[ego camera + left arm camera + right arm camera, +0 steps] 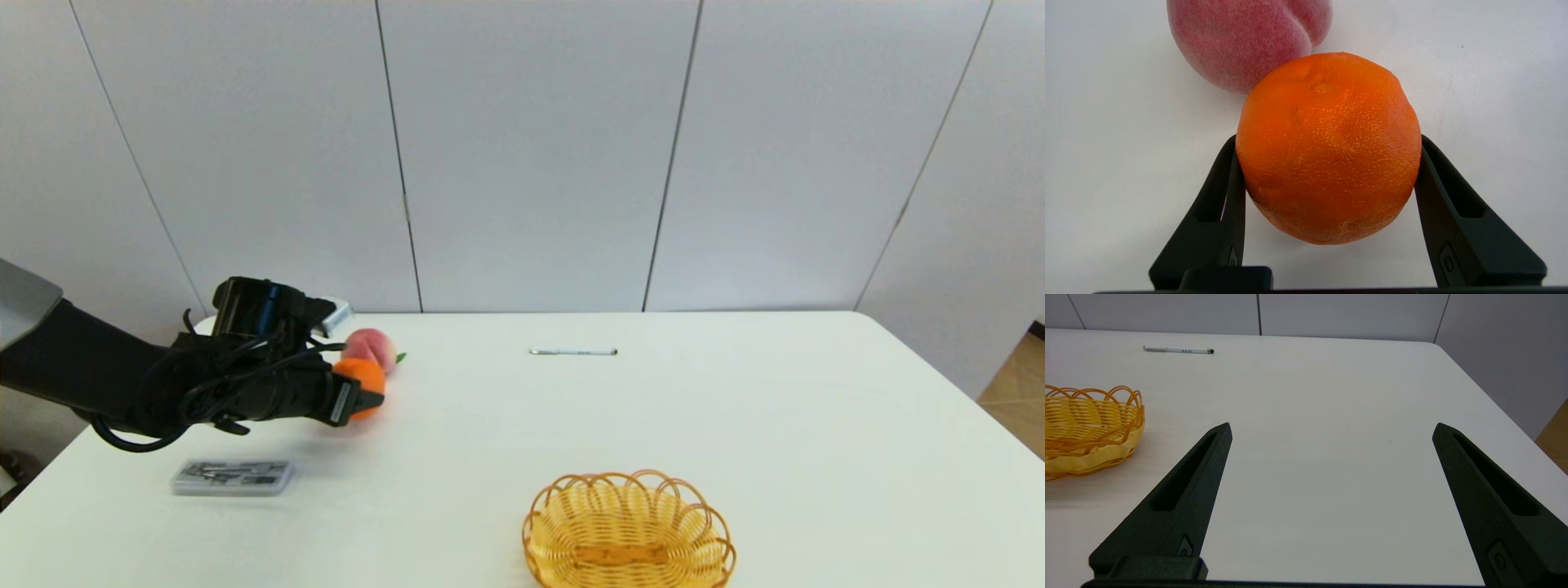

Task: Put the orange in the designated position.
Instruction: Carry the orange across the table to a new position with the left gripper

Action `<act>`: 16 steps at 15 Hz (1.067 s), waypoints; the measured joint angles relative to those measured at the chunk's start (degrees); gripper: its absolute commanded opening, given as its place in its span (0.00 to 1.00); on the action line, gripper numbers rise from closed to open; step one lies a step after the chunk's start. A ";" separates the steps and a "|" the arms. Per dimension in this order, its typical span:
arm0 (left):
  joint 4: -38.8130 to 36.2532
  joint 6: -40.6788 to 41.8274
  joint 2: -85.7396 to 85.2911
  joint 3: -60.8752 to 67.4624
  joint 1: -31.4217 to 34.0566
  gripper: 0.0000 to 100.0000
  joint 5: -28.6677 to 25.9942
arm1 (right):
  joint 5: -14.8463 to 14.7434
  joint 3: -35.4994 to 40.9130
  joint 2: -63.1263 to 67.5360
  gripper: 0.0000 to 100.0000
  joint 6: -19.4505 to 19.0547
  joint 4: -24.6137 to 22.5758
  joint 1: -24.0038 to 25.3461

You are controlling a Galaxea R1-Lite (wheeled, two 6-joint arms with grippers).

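Orange [1328, 149] sits at far-left of white table [735, 425], touching the pink peach [1241, 41] just behind it. Left gripper [363, 390] clamped on orange, one finger [1224, 204] pressed to each side. Clear plastic case [233, 477] near, on robot's side of the arm; pen [573, 352] & yellow wicker basket [629, 531] well apart. Right gripper [1331, 430] parked w/ fingers wide apart, holding nothing, over bare tabletop beside basket.

Dimpled glossy orange [1327, 151], fuzzy matt peach [1241, 36], woven wicker basket [629, 531], smooth white table [735, 425].
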 measured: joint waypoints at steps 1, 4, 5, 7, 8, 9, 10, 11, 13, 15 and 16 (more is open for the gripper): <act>-0.02 0.00 0.02 0.09 0.00 0.00 0.00 | 0.02 0.00 0.00 1.00 0.00 0.00 0.00; -0.06 0.00 0.05 0.28 0.00 0.00 0.04 | 0.00 0.00 0.00 1.00 0.00 0.00 0.00; -0.13 0.02 0.09 0.28 0.00 0.00 0.04 | 0.00 0.00 0.00 1.00 0.00 0.00 0.00; -0.26 0.00 0.17 0.28 0.00 0.00 0.04 | 0.00 0.00 0.00 1.00 0.02 0.00 0.00; -0.28 0.00 0.17 0.27 -0.02 0.00 0.06 | 0.00 0.00 0.00 1.00 0.00 0.00 0.00; -0.28 0.02 0.20 0.20 -0.05 0.00 0.04 | 0.00 0.00 0.00 1.00 0.02 0.00 0.00; -0.35 0.02 0.20 0.20 -0.09 0.00 0.06 | 0.00 0.00 0.00 1.00 0.00 0.00 0.00; -0.77 0.02 0.20 0.17 -0.09 0.00 0.06 | 0.00 0.00 0.00 1.00 0.02 0.00 0.00; -0.94 0.02 0.22 0.17 -0.09 0.00 0.09 | 0.00 0.00 0.00 1.00 0.00 0.00 0.00; -0.88 0.00 0.20 0.22 -0.09 0.00 0.01 | 0.00 0.00 0.00 1.00 0.00 0.00 0.00; -0.83 0.02 0.20 0.28 -0.09 0.00 0.01 | 0.00 0.00 0.00 1.00 0.00 0.00 0.00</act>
